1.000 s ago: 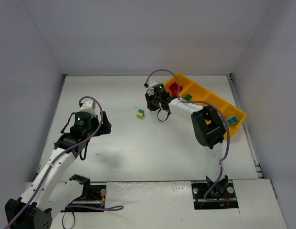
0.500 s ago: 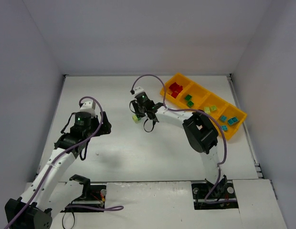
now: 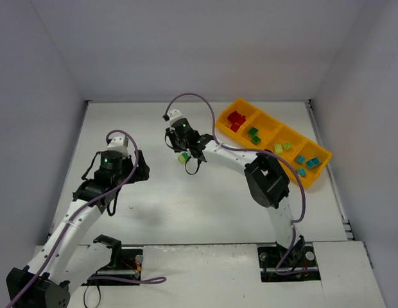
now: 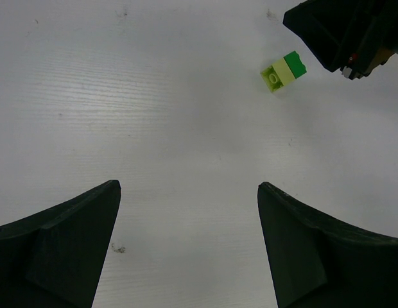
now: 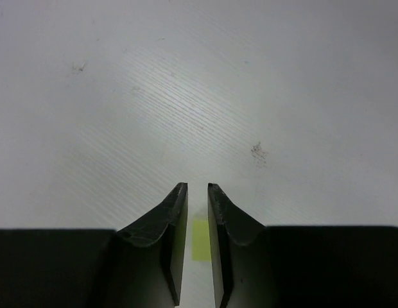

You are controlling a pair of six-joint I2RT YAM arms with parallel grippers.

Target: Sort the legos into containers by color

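Note:
One small brick stack, pale yellow-green joined to dark green (image 3: 183, 156), lies on the white table. It also shows in the left wrist view (image 4: 284, 70). My right gripper (image 3: 180, 144) hovers just behind it, its jaws nearly shut with a thin slit and holding nothing. In the right wrist view (image 5: 193, 186) the yellow-green brick (image 5: 200, 248) shows through the slit. My left gripper (image 3: 140, 168) is open and empty, well to the left of the brick, and the left wrist view (image 4: 189, 186) shows the same. The orange-yellow tray (image 3: 272, 120) holds sorted legos.
The tray's compartments hold red (image 3: 235, 119), dark green (image 3: 253, 135), yellow-green (image 3: 282, 147) and teal (image 3: 306, 162) bricks. The right arm's body (image 3: 268, 179) reaches across in front of the tray. White walls enclose the table.
My right gripper has swung left from the tray's red end to over the brick stack. The stack has shifted slightly down-left. The left arm has not moved.

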